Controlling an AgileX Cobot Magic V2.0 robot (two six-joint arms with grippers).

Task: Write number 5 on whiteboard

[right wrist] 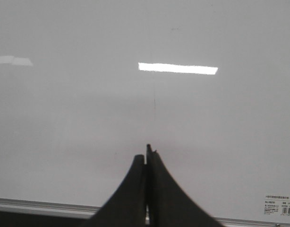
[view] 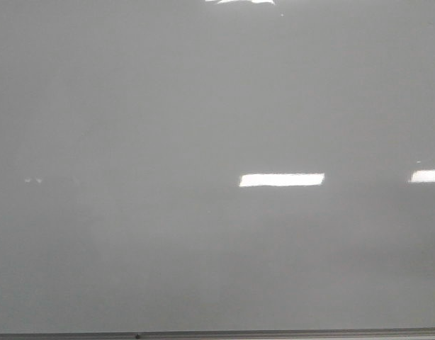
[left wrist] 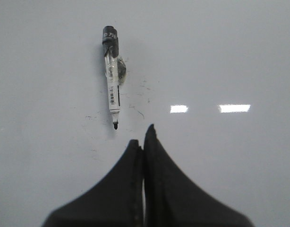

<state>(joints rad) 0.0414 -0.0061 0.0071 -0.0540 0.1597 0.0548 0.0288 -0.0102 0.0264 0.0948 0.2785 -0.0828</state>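
Observation:
The glossy grey-white whiteboard (view: 203, 127) fills the front view; no arm or gripper shows there. No number 5 shows on it in any view. In the left wrist view a marker (left wrist: 112, 78) with a black cap end and bare black tip lies flat on the whiteboard (left wrist: 230, 56), tip pointing toward my left gripper (left wrist: 141, 137), which is shut and empty just short of the tip. Faint ink scuffs (left wrist: 140, 99) surround the marker. My right gripper (right wrist: 148, 153) is shut, empty, over bare whiteboard (right wrist: 88, 109) near its edge.
A thin metal edge strip (view: 274, 333) runs along the board's near side, also the strip (right wrist: 46, 207) in the right wrist view. A small printed label (right wrist: 279, 205) sits at the board's corner. Bright rectangular glare patches (view: 281, 180) lie on the surface.

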